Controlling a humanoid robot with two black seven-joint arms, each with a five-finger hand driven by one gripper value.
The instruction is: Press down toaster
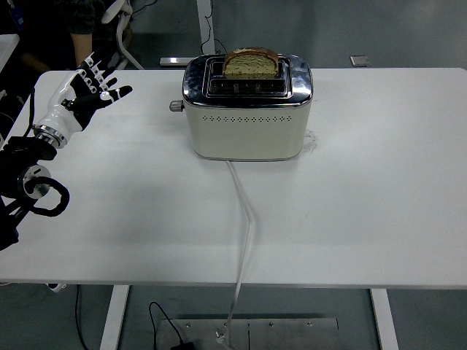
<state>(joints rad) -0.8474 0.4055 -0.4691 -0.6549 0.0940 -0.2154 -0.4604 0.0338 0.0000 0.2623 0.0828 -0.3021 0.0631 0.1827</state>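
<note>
Toaster (246, 120) cream, rounded, chrome top; left hand (82, 96) splayed.

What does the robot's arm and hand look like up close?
Only the left arm shows. It is black and bulky, with round joints and a looping black cable near the wrist. The left hand has a white shell, a metal wrist ring and five slim black fingers with white marks on the joints.

Bright, even light; soft shadows
</note>
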